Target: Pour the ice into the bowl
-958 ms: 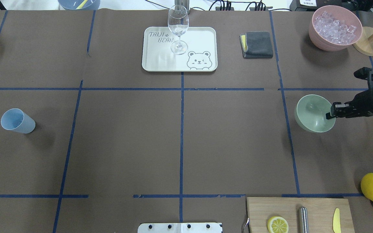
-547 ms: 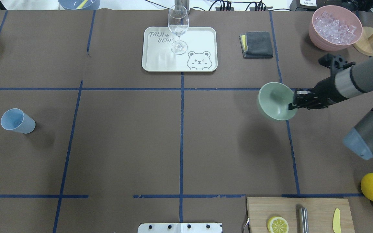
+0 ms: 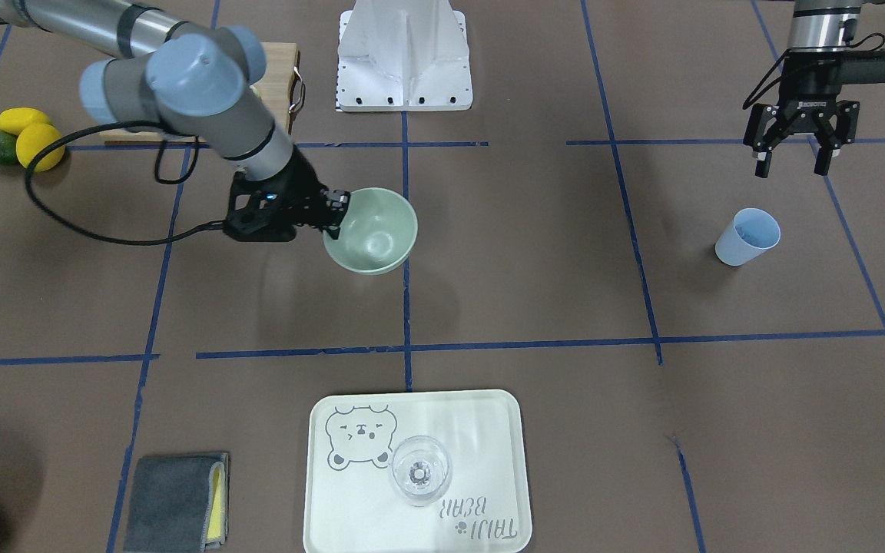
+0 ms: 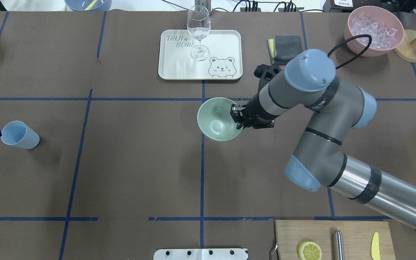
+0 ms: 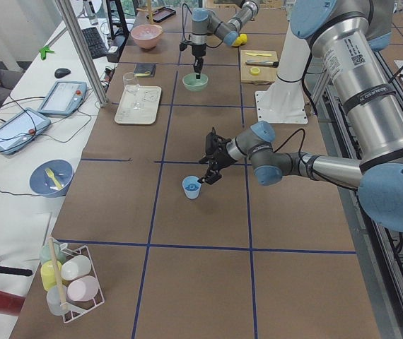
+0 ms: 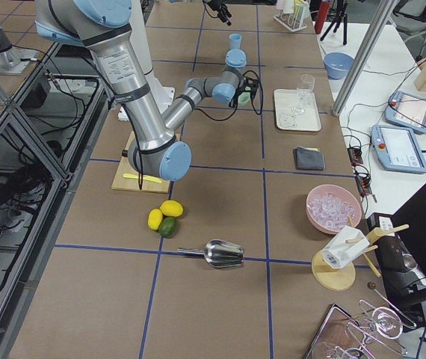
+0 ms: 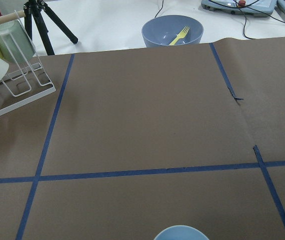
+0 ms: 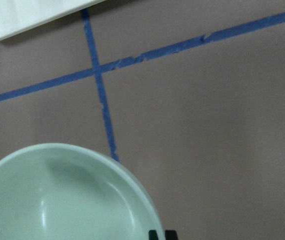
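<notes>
Right jaws pinching bowl (image 4: 215,121) rim, left jaws apart, clear front-on

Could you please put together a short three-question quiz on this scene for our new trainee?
1. True or false: the bowl is empty.
2. Fill in: the left gripper hangs open near the blue ____.
3. What grips the bowl's rim? A) the left gripper B) the right gripper C) nothing

Key: 1 true; 2 cup; 3 B.
</notes>
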`<state>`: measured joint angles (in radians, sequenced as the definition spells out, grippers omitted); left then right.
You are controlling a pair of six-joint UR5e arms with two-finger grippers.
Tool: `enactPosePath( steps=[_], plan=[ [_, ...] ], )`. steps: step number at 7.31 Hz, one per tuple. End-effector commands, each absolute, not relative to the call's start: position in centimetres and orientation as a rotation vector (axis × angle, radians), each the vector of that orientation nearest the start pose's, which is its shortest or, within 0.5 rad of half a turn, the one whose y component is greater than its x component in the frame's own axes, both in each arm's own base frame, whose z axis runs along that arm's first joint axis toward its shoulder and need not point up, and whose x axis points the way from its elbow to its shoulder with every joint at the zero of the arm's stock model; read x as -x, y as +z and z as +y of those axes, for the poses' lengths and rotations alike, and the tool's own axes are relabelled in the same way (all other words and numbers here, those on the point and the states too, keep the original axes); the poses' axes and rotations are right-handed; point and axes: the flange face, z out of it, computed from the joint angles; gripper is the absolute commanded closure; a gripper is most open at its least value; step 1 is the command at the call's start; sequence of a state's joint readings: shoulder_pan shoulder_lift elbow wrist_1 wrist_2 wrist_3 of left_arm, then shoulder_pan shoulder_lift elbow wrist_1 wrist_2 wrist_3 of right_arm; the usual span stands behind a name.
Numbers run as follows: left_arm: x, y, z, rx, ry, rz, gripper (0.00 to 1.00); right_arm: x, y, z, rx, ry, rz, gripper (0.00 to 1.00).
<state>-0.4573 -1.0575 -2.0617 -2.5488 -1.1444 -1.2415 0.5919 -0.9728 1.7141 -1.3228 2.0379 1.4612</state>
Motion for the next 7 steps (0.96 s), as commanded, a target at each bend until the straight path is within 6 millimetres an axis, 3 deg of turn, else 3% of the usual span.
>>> enactPosePath(
  steps=[1, 3, 4, 5, 7],
  plan=[
    [-24.0, 53.4, -27.5, -0.747, -0.371, 0.720, 0.00, 56.3, 15.8, -42.5, 0.060, 0.199, -1.047, 1.00],
    [-26.2, 54.7, -28.2, -0.775, -0.377, 0.706, 0.00, 64.7, 12.0, -44.6, 0.075, 0.223, -0.982, 1.00],
    [-26.7, 54.9, -28.3, -0.775, -0.376, 0.704, 0.00, 67.3, 11.1, -44.7, 0.060, 0.225, -0.953, 1.00],
    [-26.8, 55.3, -28.4, -0.784, -0.380, 0.696, 0.00, 69.2, 10.9, -44.3, 0.053, 0.224, -0.928, 1.00],
    [-28.0, 56.3, -28.9, -0.806, -0.387, 0.678, 0.00, 70.1, 11.2, -43.7, 0.060, 0.216, -0.917, 1.00]
  ],
)
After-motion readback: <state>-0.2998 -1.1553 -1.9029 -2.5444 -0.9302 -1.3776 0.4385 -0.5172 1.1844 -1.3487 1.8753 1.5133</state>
